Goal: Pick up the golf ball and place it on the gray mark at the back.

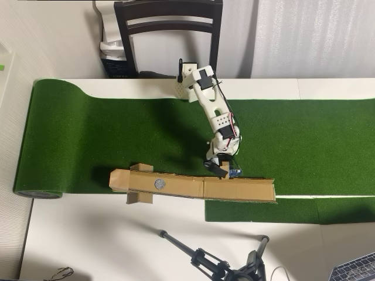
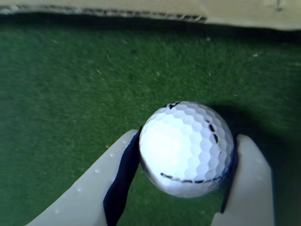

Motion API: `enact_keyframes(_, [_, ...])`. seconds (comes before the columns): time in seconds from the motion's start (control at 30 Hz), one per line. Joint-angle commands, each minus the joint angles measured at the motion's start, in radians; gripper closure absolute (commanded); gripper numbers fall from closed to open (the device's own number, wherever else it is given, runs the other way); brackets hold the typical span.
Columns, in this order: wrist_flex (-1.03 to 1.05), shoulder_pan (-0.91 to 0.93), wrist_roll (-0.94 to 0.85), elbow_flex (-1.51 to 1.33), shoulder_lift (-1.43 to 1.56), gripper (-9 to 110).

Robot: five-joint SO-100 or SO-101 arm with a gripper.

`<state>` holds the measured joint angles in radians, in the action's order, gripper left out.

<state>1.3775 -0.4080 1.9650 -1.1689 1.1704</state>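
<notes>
In the wrist view the white dimpled golf ball (image 2: 186, 148) sits between my gripper's (image 2: 188, 141) two pale fingers (image 2: 84, 188), whose dark pads press on both sides of it. The ball is over the green turf, with a shadow beside it. In the overhead view my gripper (image 1: 217, 167) points down at the turf right beside the cardboard ramp (image 1: 234, 188); the ball is hidden under it there. The gray mark (image 1: 159, 184) is a small round disc on the ramp's left part, well to the left of my gripper.
The green turf mat (image 1: 88, 134) covers part of the table. The ramp's cardboard edge (image 2: 141, 9) runs along the top of the wrist view. A small blue piece (image 1: 234, 172) is mounted on the gripper. A tripod (image 1: 205, 257) stands at the bottom, a chair (image 1: 167, 29) at the top.
</notes>
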Motion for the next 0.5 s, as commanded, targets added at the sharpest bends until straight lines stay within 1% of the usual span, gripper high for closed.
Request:
enact_keyframes(0.0, [0.192,0.023,-0.012,0.334,0.087,81])
enact_keyframes(0.1, [0.279,0.091,-0.071,0.405,0.091,81])
enact_keyframes(0.23, [0.264,0.209,-0.238,0.451,0.091,81])
enact_keyframes(0.47, [0.253,0.345,-0.457,0.548,0.072,81])
